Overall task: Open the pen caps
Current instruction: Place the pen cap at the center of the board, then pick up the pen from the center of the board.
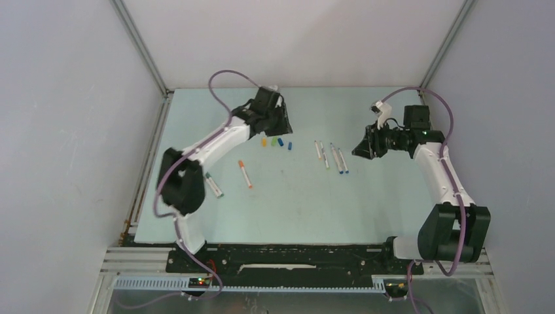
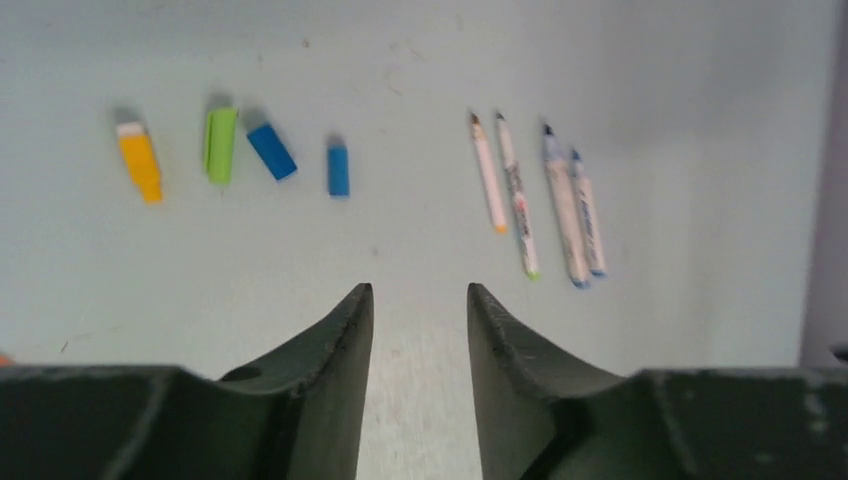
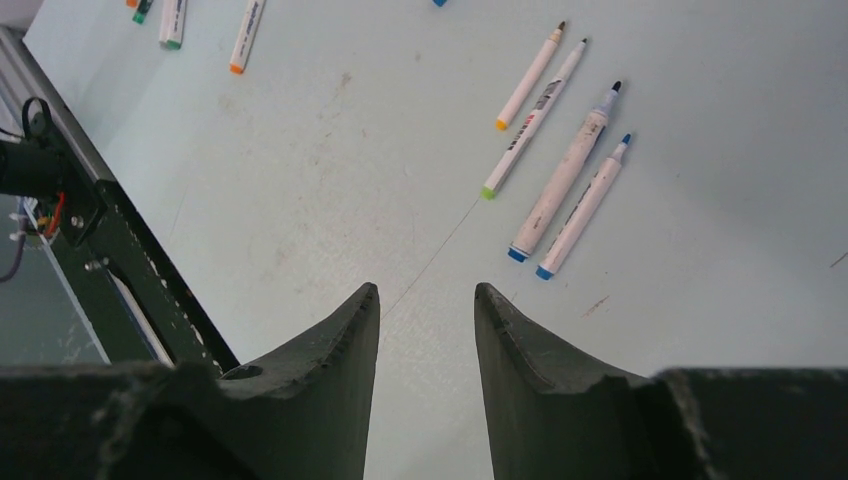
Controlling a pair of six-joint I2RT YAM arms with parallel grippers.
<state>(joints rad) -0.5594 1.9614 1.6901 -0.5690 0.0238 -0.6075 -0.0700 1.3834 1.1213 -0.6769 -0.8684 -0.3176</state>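
Yellow, green, two blue pen caps (image 2: 220,144) off, in row on counter (image 1: 366,209) left of four bare pens (image 2: 565,210). Further left of those: orange, green pens (image 1: 214,185), seemingly capped, left to do. My left gripper (image 2: 418,295), right gripper (image 3: 425,295): parted, empty.

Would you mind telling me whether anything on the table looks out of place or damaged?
Nothing spilled or broken. The four caps lie in a loose row, one blue cap askew. Four uncapped pens lie side by side; more pens lie apart, further left. The table shows only scuffs.
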